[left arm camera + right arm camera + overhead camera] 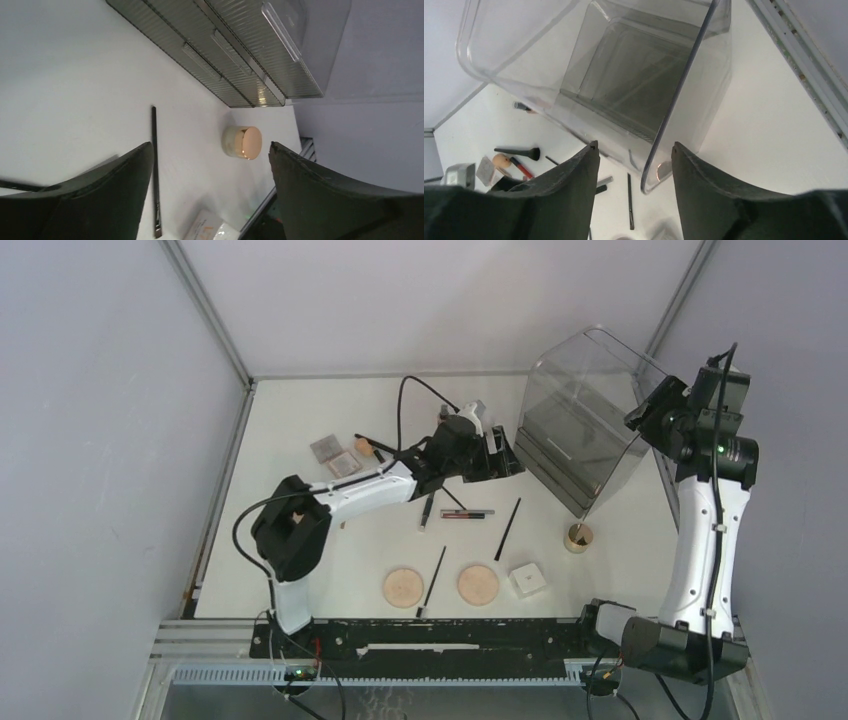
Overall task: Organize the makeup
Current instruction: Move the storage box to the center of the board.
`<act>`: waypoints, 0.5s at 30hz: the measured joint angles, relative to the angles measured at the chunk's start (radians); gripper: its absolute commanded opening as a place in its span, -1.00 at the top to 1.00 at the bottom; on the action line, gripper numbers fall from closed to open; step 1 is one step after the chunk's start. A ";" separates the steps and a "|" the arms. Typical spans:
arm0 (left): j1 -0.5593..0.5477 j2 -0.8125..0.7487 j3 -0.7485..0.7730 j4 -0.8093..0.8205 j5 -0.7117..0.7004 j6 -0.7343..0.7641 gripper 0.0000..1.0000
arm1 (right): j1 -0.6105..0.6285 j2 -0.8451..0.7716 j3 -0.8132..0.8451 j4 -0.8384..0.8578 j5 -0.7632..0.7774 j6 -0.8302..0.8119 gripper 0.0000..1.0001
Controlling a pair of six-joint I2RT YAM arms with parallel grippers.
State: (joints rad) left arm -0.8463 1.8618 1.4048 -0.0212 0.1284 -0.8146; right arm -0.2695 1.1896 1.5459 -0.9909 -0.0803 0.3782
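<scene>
From above, my left gripper (503, 462) hangs well above the table (300, 570), just beside the front of the clear bin (585, 410) at the right rear. My right gripper (648, 412) is up at the bin's right rim. The makeup lies scattered on the table. One round puff (404, 587) and a second puff (478, 583) sit near the front edge, with a black brush (432, 580) between them. A white box (527, 580) lies to their right, and a tan jar (578, 537) sits by the bin's near corner. Two square compacts (335, 456) are at the left rear, and a red lip stick (467, 513) lies mid-table.

In my left wrist view, my fingers stand wide apart with nothing between them. Beyond them lie a thin brush (155, 170), the tan jar and a corner of the white box.

In my right wrist view, my fingers are parted and I look into the bin's open mouth. Its rim edge runs into the gap between them; I cannot tell whether either finger touches it. Past the bin lie a fluffy brush (519, 151) and a black pencil (629, 200).
</scene>
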 measured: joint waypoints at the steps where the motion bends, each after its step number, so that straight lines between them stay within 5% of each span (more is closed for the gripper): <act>1: -0.005 0.014 -0.001 0.017 -0.005 -0.029 -0.57 | 0.001 -0.016 -0.012 0.005 -0.001 0.002 -0.37; 4: -0.011 0.038 -0.032 0.119 -0.027 -0.136 -0.39 | 0.004 -0.085 -0.045 0.015 0.008 0.015 -0.39; 15: -0.025 0.165 -0.042 0.331 -0.045 -0.310 -0.44 | 0.081 -0.366 -0.186 0.077 0.046 0.052 -0.39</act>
State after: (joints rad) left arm -0.8715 2.0266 1.3632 0.3099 0.0837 -1.1244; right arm -0.1883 0.8238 1.3602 -0.9138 -0.0341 0.4301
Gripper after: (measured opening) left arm 0.733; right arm 0.696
